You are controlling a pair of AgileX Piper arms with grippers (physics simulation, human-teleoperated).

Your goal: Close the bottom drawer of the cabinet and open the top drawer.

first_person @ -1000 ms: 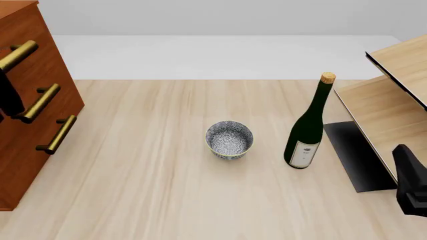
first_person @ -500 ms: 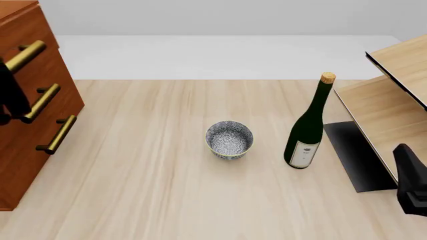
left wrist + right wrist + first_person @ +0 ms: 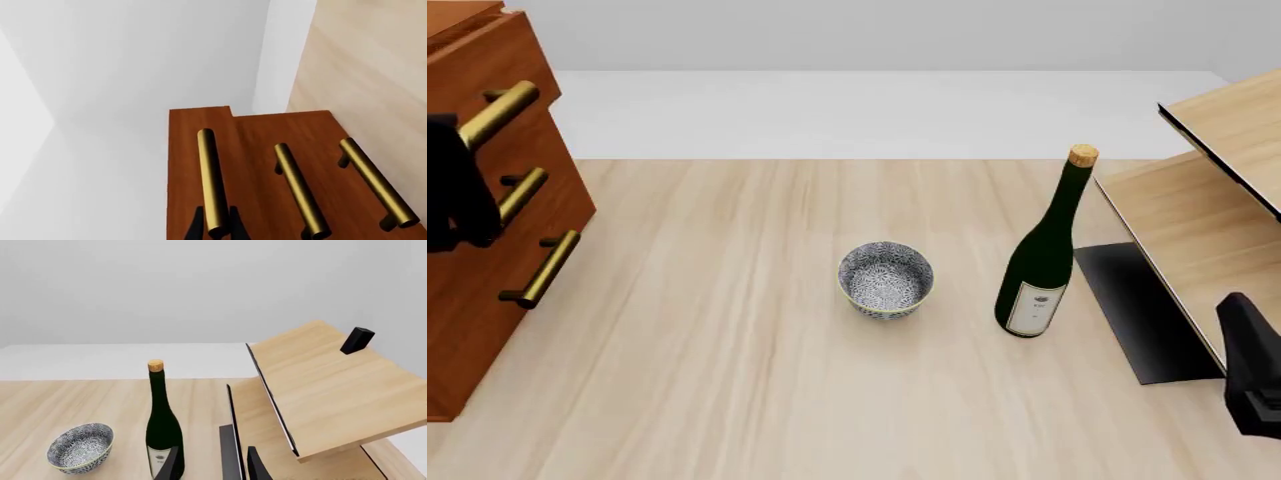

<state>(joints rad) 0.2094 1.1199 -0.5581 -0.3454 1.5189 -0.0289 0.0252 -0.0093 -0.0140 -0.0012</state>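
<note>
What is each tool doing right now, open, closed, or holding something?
Left tool: closed on the top drawer handle.
Right tool: open, holding nothing.

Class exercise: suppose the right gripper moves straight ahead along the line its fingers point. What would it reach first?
Probably the pale light-wood shelf unit: the right gripper has the shelf's dark front edge right of centre between its open fingertips. The dark green corked wine bottle stands just beside that line, so a graze is possible; depth is unclear.
</note>
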